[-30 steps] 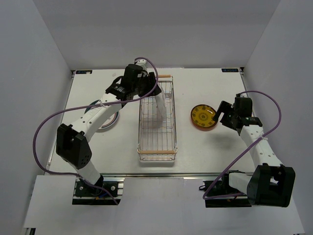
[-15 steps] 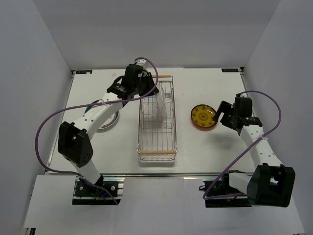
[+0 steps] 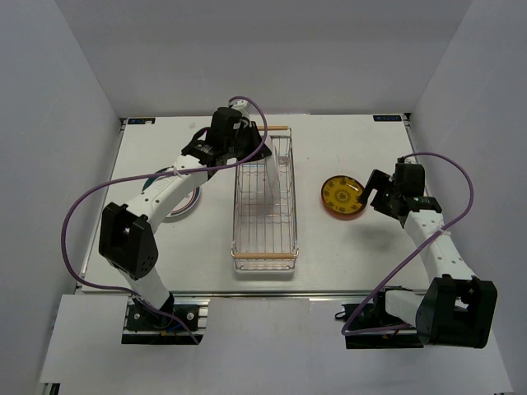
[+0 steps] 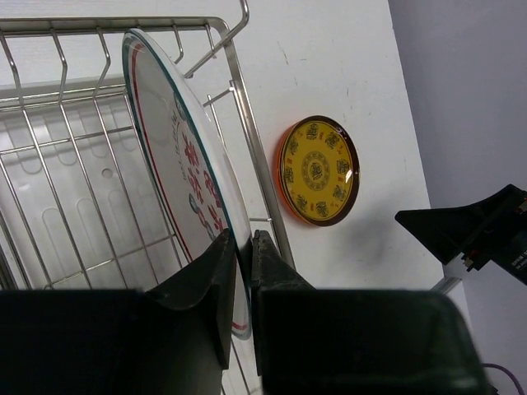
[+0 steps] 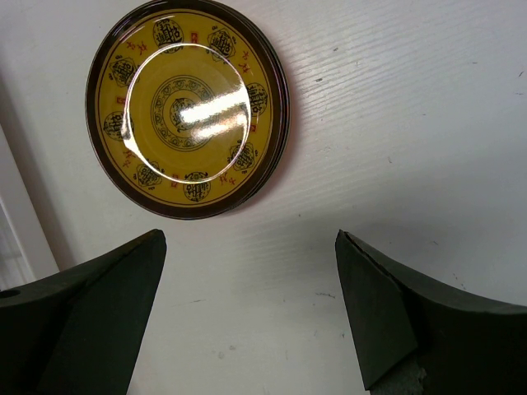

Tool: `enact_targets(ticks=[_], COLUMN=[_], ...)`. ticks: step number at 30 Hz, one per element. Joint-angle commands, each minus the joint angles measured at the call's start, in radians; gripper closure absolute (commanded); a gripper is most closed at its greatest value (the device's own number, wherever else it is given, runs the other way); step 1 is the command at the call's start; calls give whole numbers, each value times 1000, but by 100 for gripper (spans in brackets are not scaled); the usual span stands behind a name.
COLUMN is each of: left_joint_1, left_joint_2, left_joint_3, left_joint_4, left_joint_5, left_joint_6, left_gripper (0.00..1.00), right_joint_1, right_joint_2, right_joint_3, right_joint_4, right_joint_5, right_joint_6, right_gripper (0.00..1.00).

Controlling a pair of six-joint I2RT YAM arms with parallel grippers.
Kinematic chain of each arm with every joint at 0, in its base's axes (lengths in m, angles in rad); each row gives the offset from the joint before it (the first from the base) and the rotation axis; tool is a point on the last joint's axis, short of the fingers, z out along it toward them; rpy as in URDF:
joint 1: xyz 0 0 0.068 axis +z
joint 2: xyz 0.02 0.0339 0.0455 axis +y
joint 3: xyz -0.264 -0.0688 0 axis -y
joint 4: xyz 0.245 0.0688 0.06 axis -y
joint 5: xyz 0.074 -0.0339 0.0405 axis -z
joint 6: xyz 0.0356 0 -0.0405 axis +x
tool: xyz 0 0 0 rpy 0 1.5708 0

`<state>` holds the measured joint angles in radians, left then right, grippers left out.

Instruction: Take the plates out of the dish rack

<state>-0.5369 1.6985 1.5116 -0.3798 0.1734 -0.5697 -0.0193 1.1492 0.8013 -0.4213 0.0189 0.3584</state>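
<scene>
The dish rack [image 3: 235,216] lies in the middle of the table, its wire wall also showing in the left wrist view [image 4: 254,160]. One white plate with a dark-green rim and red pattern [image 4: 185,160] stands on edge at the rack's far end [image 3: 272,177]. My left gripper [image 4: 244,247] is shut on that plate's rim, reaching in from the left [image 3: 254,152]. A yellow patterned plate [image 3: 342,196] lies flat on the table right of the rack; it also shows in both wrist views [image 5: 188,107] [image 4: 319,170]. My right gripper [image 5: 247,271] is open and empty just beside it [image 3: 375,195].
A plate or plates [image 3: 183,207] lie on the table left of the rack, mostly hidden under the left arm. The rack has a wooden handle at its near end [image 3: 263,256]. Grey walls enclose the table on three sides.
The left gripper and the white plate have shifted slightly to the right, and the plate stands a little more upright. The right arm has not moved.
</scene>
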Motion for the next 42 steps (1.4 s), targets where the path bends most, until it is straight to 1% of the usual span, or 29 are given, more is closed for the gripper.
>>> enact_targets(ticks=[1, 2, 6, 7, 21, 28, 29, 32, 35, 38, 39, 41, 42], left_joint_1=[2, 2, 2, 2, 2, 2, 2, 2, 2, 2, 2, 2, 2], left_joint_2=[-5, -7, -25, -31, -135, -243, -255, -293, -324, -349, -352, -361, -362], left_joint_3=[-11, -11, -16, -22, -110, -136, -137, -140, -134, -93, -74, -27, -10], left_joint_4=[59, 61, 73, 79, 200, 186, 186, 185, 191, 151, 128, 61, 30], left_joint_5=[28, 31, 37, 40, 49, -112, -123, -140, -126, -144, -199, -262, -326], left_joint_6=[19, 18, 5, -1, -143, -171, -173, -173, -168, -141, -110, -76, -38], left_gripper=[88, 89, 99, 100, 100, 100, 100, 100, 100, 100, 100, 100, 100], right_joint_1=[-2, -2, -2, -4, -2, -2, -2, -4, -2, -2, -4, -2, -2], right_joint_2=[-9, -9, -8, -8, -5, -6, -5, -5, -5, -3, -5, -3, -3], right_joint_3=[10, 9, 7, 7, 6, 6, 6, 7, 6, 6, 6, 6, 6], right_joint_4=[-10, -8, -8, -8, -4, -4, -4, -4, -4, -2, -4, -1, -4], right_joint_5=[-8, -8, -8, -8, -8, -8, -39, -40, -40, -40, -39, -40, -42], right_joint_6=[-12, -12, -15, -15, -12, -13, -12, -13, -12, -12, -12, -13, -12], right_gripper=[11, 11, 11, 11, 11, 11, 11, 11, 11, 11, 11, 11, 11])
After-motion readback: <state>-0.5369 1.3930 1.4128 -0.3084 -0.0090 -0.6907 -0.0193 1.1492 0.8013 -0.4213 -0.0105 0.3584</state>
